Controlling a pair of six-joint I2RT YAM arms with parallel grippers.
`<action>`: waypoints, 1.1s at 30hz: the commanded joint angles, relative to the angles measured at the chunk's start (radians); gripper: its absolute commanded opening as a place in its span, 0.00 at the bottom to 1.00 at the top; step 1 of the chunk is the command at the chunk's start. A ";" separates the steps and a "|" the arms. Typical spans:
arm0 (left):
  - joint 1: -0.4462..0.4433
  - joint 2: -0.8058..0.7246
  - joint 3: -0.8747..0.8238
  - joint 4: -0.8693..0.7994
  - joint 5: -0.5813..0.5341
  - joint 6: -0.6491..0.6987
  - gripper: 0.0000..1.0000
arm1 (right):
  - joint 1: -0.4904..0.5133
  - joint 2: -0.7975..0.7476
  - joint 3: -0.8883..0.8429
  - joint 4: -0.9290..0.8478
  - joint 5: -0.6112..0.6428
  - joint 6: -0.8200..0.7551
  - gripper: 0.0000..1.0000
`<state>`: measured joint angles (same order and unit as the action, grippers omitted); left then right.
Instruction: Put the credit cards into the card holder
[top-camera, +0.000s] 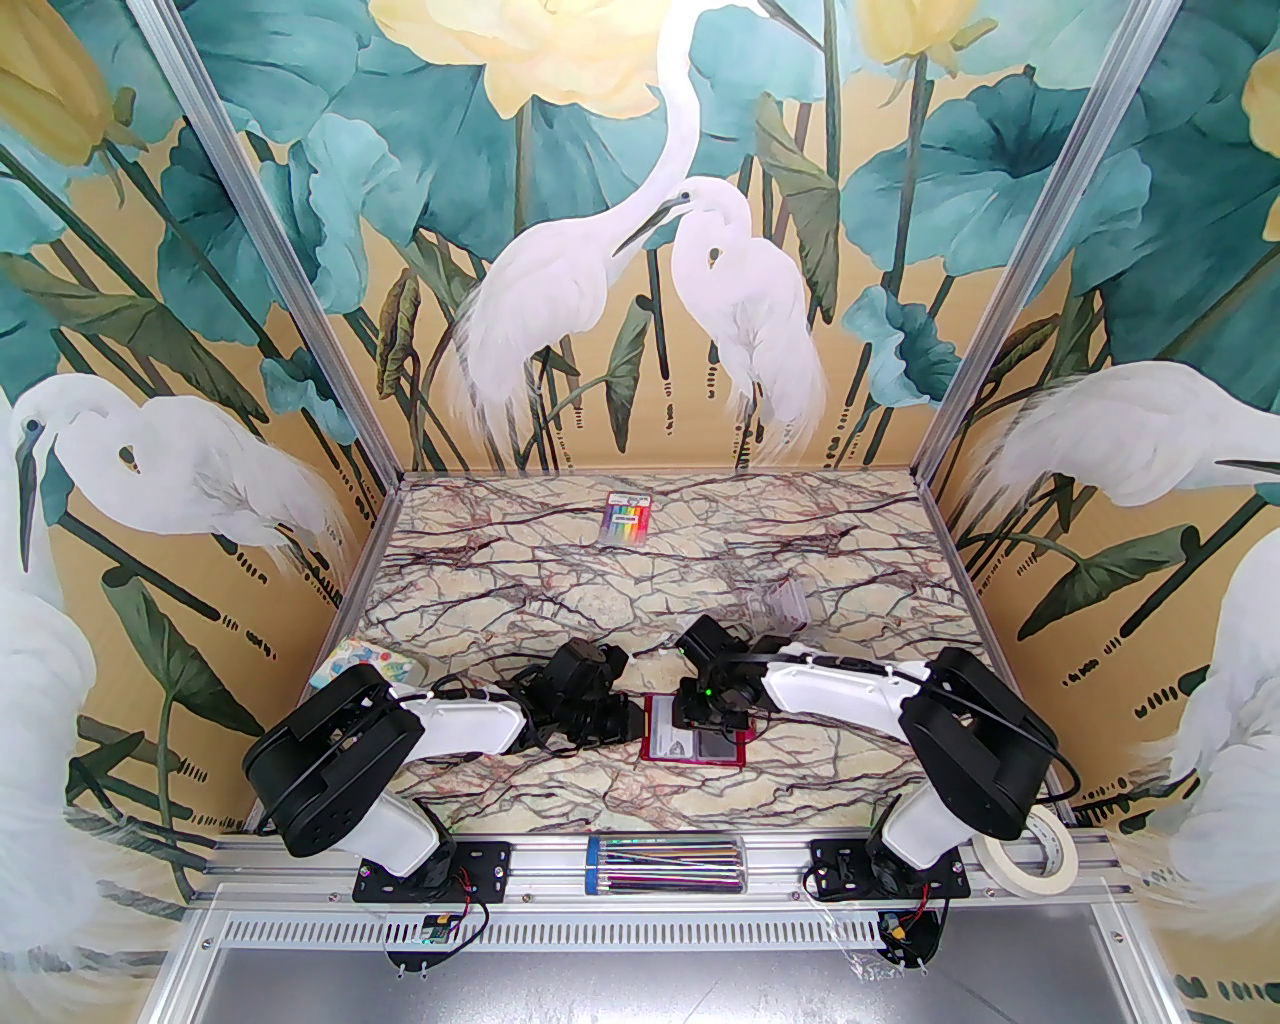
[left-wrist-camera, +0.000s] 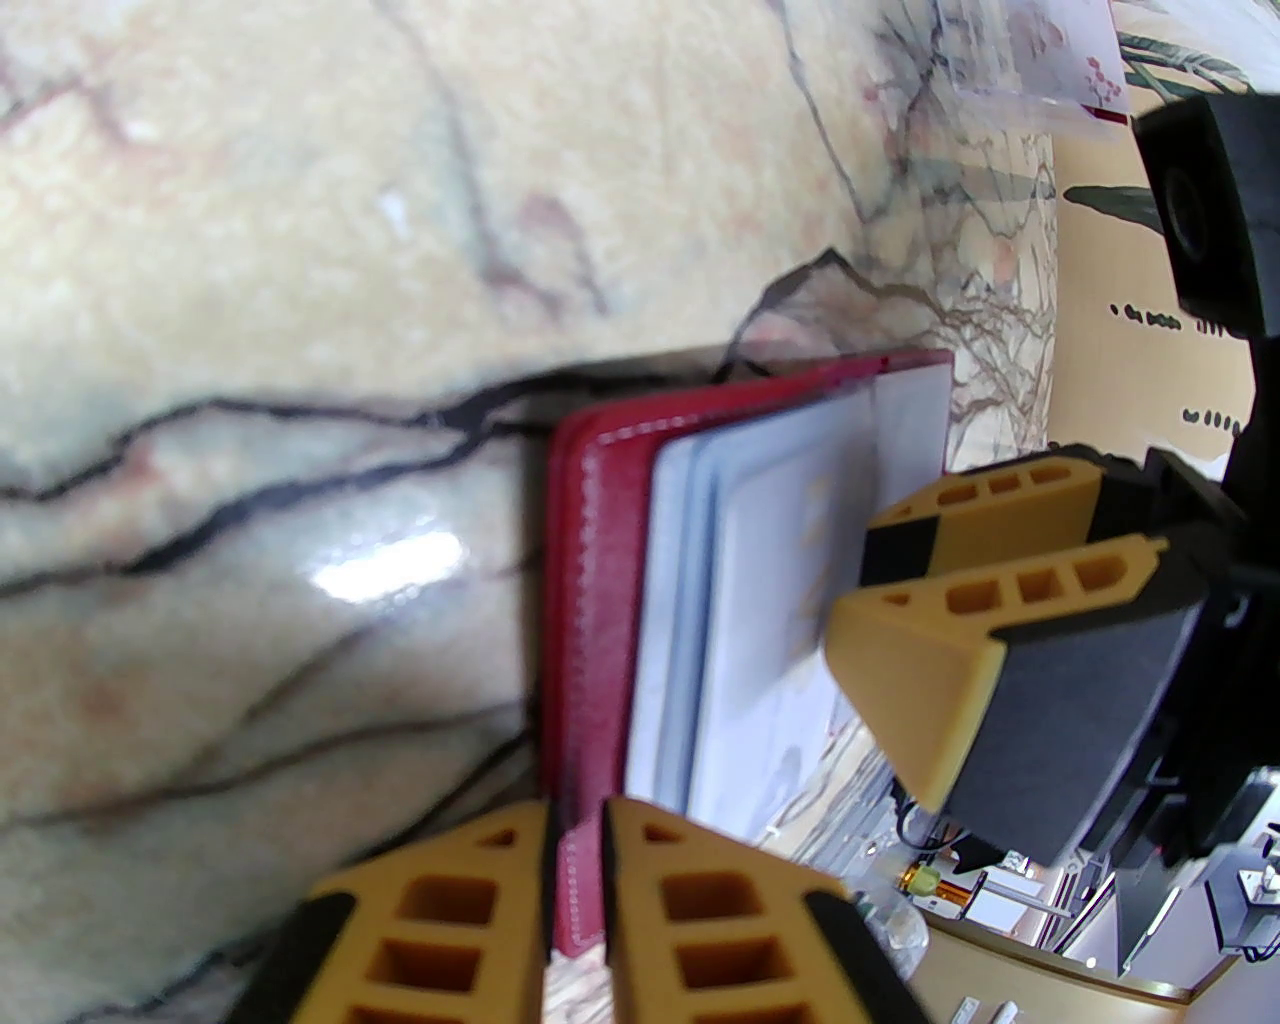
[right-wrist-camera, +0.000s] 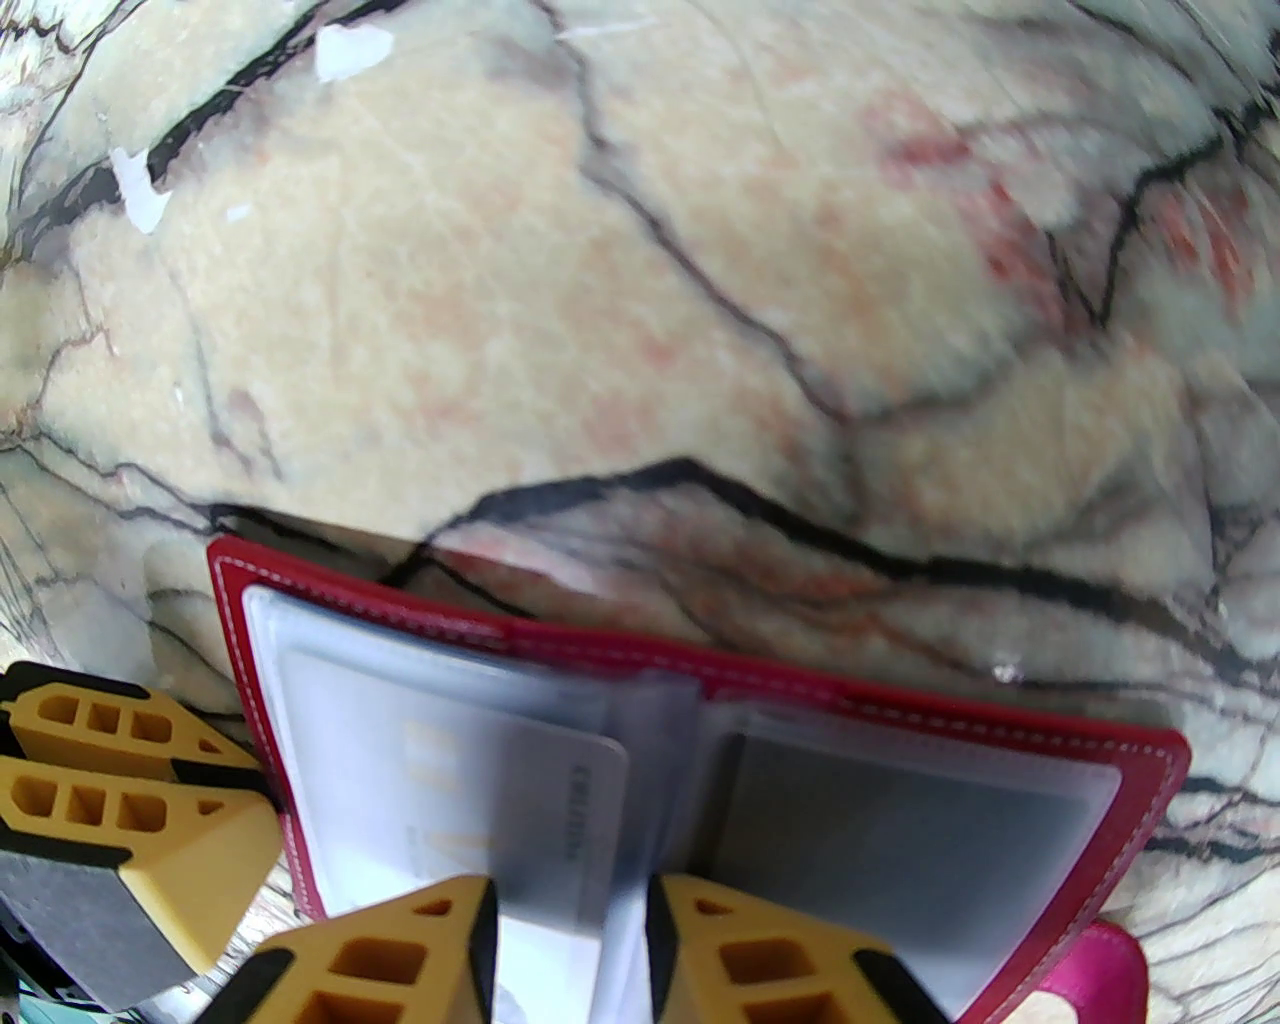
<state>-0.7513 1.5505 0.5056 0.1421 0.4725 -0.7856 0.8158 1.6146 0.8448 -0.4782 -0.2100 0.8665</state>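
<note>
**Card holder (top-camera: 695, 742) lies open, pinched at one edge**

I see it near the front centre of the marble table (top-camera: 640, 590). It is dark red with white stitching, and its clear sleeves are fanned open. My left gripper (left-wrist-camera: 575, 830) pinches the red cover edge, jaws narrow. My right gripper (right-wrist-camera: 568, 890) straddles a pale credit card (right-wrist-camera: 575, 790) at the sleeves. I cannot tell whether it grips.
</note>
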 joint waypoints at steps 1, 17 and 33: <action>-0.014 0.016 -0.019 -0.003 -0.025 0.002 0.16 | 0.003 0.024 0.024 0.032 -0.040 -0.029 0.31; -0.014 -0.083 0.033 -0.136 -0.068 0.032 0.16 | 0.002 -0.084 0.042 -0.060 0.025 -0.070 0.37; -0.014 0.007 0.068 -0.040 -0.007 0.021 0.13 | -0.006 -0.061 0.002 -0.025 0.020 -0.060 0.18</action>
<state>-0.7597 1.5326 0.5537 0.0685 0.4397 -0.7666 0.8158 1.5372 0.8627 -0.5175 -0.2050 0.8101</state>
